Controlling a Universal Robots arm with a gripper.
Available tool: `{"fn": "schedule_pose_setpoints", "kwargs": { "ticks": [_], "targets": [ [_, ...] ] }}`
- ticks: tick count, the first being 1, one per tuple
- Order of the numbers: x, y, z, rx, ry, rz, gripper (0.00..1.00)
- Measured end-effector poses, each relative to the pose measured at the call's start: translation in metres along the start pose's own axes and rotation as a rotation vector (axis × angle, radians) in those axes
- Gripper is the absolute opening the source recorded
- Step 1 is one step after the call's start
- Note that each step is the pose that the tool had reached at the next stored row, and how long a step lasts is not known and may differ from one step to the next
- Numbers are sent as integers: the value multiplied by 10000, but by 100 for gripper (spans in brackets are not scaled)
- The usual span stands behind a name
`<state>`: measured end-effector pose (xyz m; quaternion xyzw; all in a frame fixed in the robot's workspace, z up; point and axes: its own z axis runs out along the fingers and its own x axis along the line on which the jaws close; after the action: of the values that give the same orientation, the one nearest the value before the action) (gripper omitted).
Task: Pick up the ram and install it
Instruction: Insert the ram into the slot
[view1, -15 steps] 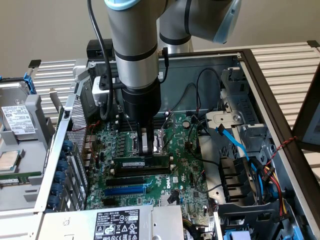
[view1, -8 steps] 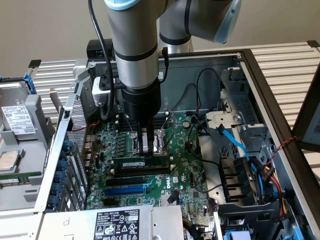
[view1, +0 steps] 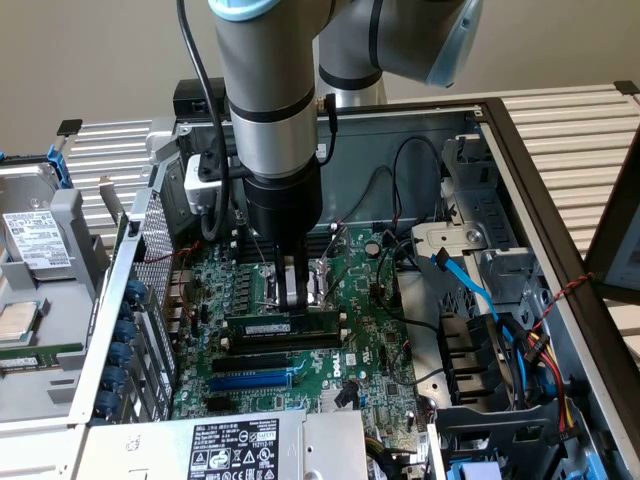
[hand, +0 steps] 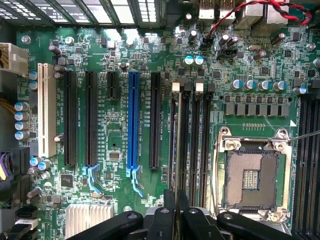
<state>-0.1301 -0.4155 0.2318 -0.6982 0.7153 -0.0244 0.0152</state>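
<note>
**While the ram (view1: 262, 327) stands pinched over the memory slots**

As I watch through the exterior view, the arm hangs straight down into the open computer case (view1: 520, 150). The gripper (view1: 293, 300) sits low over the motherboard (view1: 375, 340). Its jaws are drawn close together on the top edge of the ram. The ram is a green stick with black chips, standing level on its long edge. Just in front of it lies a long black slot (view1: 255, 360), and beyond that the blue slot (view1: 250, 380). A blue cable (view1: 470, 290) curves through the case on the exterior view's right, well apart from the gripper.

Through the wrist view I look down along the gripper (hand: 176, 202). Its two dark fingers nearly meet, and the ram (hand: 175, 145) shows edge-on as a thin line running out from between them. The stick lines up with one of the black memory slots, and its far end lies by a white latch (hand: 175, 86). The blue slot (hand: 133, 120) lies to one side of it, with a black slot between them. The CPU socket (hand: 251, 172) lies to the other side. I cannot tell whether the ram's lower edge sits in the slot or just above it.
</note>
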Motion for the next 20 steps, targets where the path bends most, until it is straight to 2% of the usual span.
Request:
{"fn": "schedule_pose_setpoints", "kwargs": {
  "ticks": [14, 20],
  "targets": [
    [-1, 2, 25, 0, 1, 0, 13],
    [-1, 2, 32, 36, 2, 1, 13]
  ]
}}
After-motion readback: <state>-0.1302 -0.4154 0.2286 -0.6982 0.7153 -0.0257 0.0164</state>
